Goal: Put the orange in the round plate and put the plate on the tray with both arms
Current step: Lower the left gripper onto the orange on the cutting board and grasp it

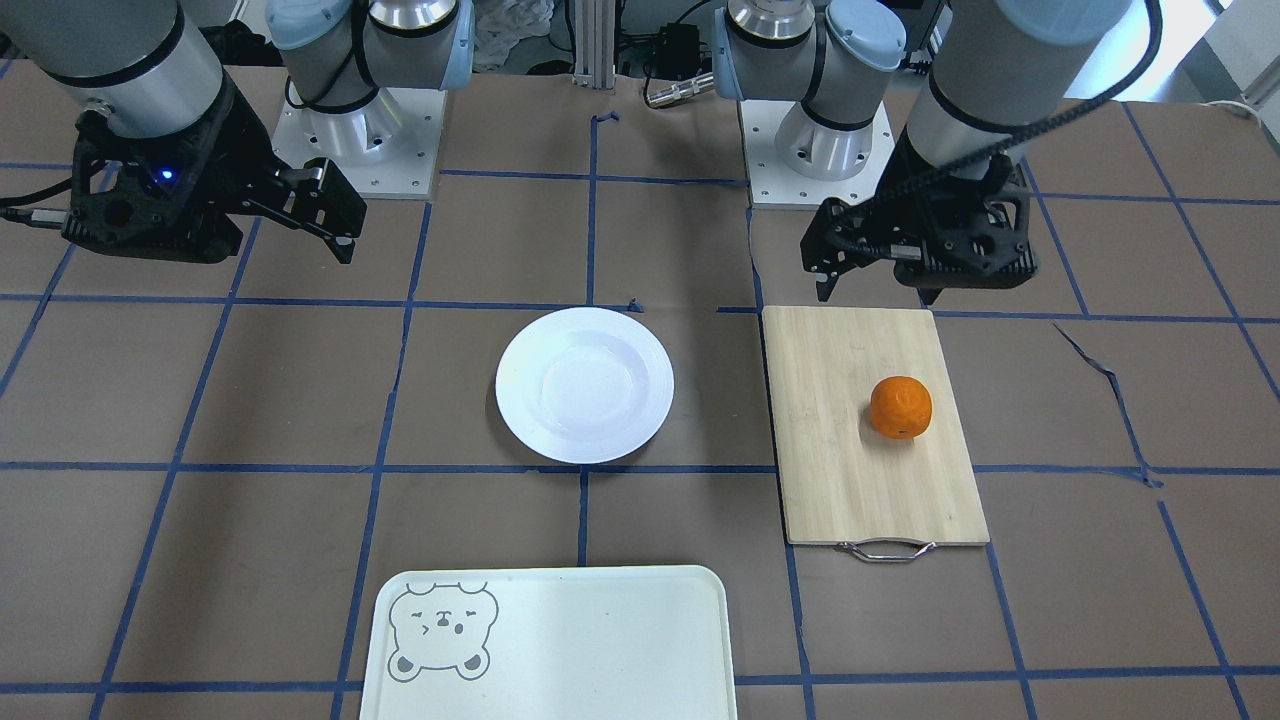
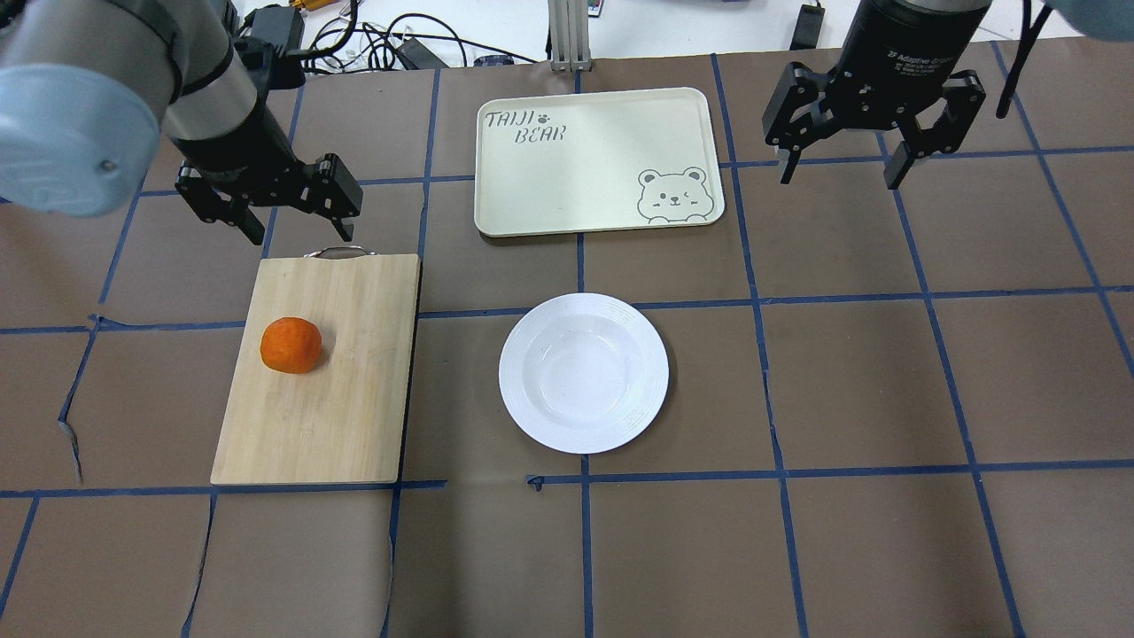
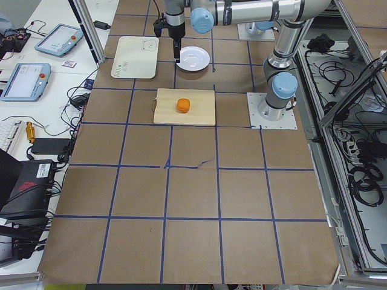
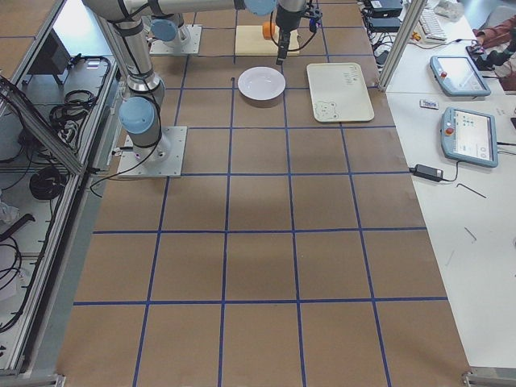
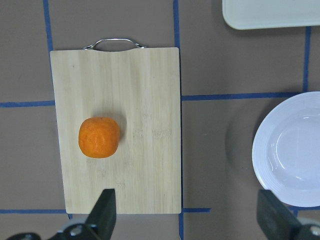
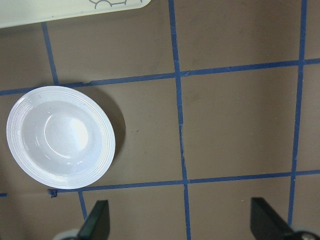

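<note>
The orange [image 2: 291, 345] lies on a bamboo cutting board [image 2: 345, 399] on the table's left side. My left gripper [image 2: 275, 213] hangs open above the board's handle end, with nothing between its fingers; the left wrist view shows the orange [image 5: 99, 137] ahead of its fingertips [image 5: 105, 215]. The round plate [image 2: 532, 372] sits empty at mid-table. Beyond it lies the cream tray [image 2: 549, 177] with the bear face, also empty. My right gripper [image 2: 837, 164] hovers open to the right of the tray, and the plate [image 6: 20, 137] shows at the left of its wrist view.
Brown table covering with a blue tape grid, torn tape at the far left [image 2: 75, 425]. The board's metal handle [image 2: 337, 252] points toward the tray side. Cables and an aluminium post [image 2: 567, 35] lie past the far edge. Both arm bases [image 1: 355, 130] stand on the robot side.
</note>
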You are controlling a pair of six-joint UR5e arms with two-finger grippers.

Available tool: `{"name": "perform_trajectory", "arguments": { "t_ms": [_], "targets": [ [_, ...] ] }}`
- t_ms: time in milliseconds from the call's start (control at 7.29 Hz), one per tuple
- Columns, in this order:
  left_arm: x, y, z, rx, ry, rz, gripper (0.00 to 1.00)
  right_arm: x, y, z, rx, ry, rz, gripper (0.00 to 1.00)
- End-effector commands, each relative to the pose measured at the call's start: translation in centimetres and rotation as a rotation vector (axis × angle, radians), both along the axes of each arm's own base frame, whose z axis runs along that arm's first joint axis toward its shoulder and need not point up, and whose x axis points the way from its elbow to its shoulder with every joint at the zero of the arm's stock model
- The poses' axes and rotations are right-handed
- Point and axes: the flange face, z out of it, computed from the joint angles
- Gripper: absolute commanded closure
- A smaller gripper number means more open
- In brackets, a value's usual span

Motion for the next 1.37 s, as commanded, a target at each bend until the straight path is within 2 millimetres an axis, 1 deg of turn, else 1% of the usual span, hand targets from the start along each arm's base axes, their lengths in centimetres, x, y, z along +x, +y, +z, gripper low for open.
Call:
{"name": "perform_trajectory", "arguments": {
  "t_ms": [0, 137, 411, 685, 823, 960, 1234],
  "targets": [
    [3.9, 0.2, -9.1, 0.137, -0.078, 0.007, 0.0, 0.0, 0.1, -0.3, 0.004, -0.001, 0.003, 0.0],
    [4.6, 0.0, -11.1, 0.194, -0.114, -0.07, 0.0, -0.1, -0.1, -0.4, 0.007, 0.0, 0.004, 0.0],
    [5.7, -0.1, -15.7, 0.255, -0.179, -0.107, 0.0, -0.1, 0.0, -0.3, 0.006, 0.001, 0.001, 0.0],
    [5.9, -1.1, -17.8, 0.273, -0.19, -0.119, 0.0, 0.0, 0.0, -0.3, 0.006, 0.001, 0.0, 0.0],
    [6.4, -1.6, -18.4, 0.288, -0.229, -0.125, 0.0, 0.0, 0.0, -0.3, 0.004, 0.0, -0.002, 0.0],
    [6.5, -2.4, -18.3, 0.288, -0.242, -0.127, 0.22, 0.0, 0.0, -0.3, 0.004, 0.0, -0.005, 0.0],
    [6.5, -2.3, -18.7, 0.296, -0.236, -0.127, 0.81, 0.0, 0.0, -0.3, 0.005, 0.002, -0.006, 0.0]
  ]
}}
